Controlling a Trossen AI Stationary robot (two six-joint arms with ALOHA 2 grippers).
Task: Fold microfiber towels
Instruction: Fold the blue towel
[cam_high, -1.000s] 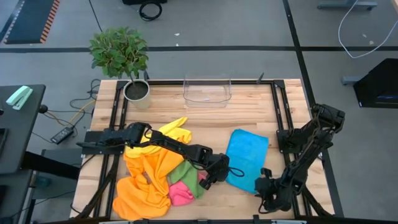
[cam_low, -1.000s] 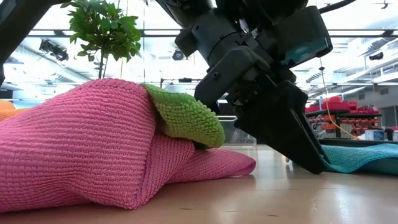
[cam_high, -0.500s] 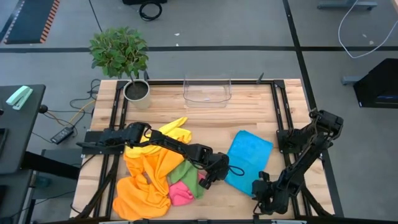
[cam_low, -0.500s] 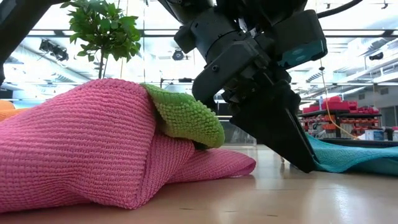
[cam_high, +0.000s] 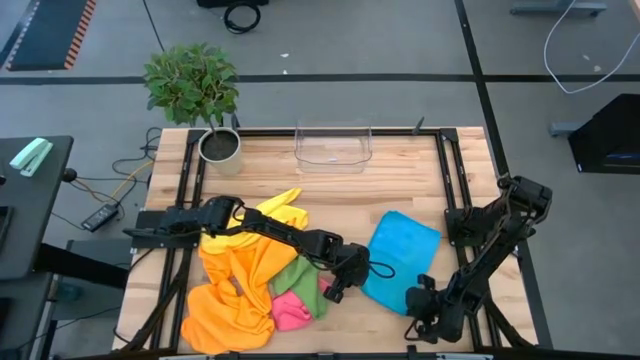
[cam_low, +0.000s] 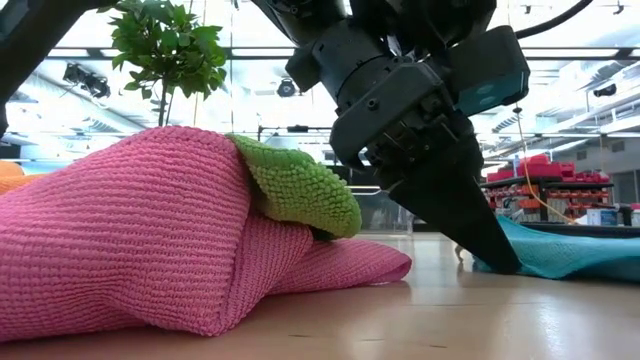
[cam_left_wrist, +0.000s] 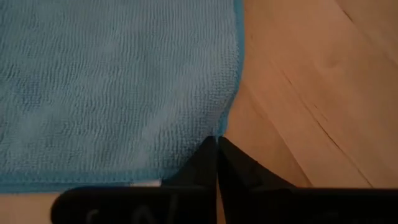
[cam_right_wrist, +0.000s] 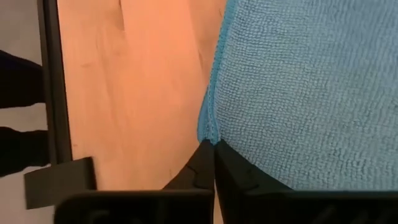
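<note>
A blue towel (cam_high: 402, 255) lies spread flat on the table's right half. My left gripper (cam_high: 360, 283) is shut at its near-left corner, and its dark fingers show large in the low view (cam_low: 505, 265). My right gripper (cam_high: 413, 303) is shut at the near-right corner. Left of them lies a heap of towels: orange (cam_high: 235, 285), yellow (cam_high: 280, 208), green (cam_high: 298, 275) and pink (cam_high: 290, 312). In the low view the green towel (cam_low: 295, 185) rests on the pink one (cam_low: 130, 240). My left gripper pinches the blue towel's near-left corner (cam_left_wrist: 227, 127) between its two fingertips, slanting down from the table's left. The cloth there looks like more than one layer. The towel lies flat on the wood. My right gripper pinches the blue towel's near-right corner (cam_right_wrist: 208, 129) between its fingertips, slanting down from the near right. A raised hem runs up from the tips. The rest of the towel lies flat on the table.
A clear plastic bin (cam_high: 333, 147) stands at the far edge's middle, with a potted plant (cam_high: 205, 95) at the far left corner. Black rails (cam_high: 455, 180) frame the tabletop. Bare wood lies between the bin and the towels.
Both grippers have sunk a little onto the blue towel's near corners. In the low view the left gripper's fingers have drawn together to a point on the cloth. The right gripper has shifted slightly toward the table's left. The towel's far-right corner has slid a little rightward.
</note>
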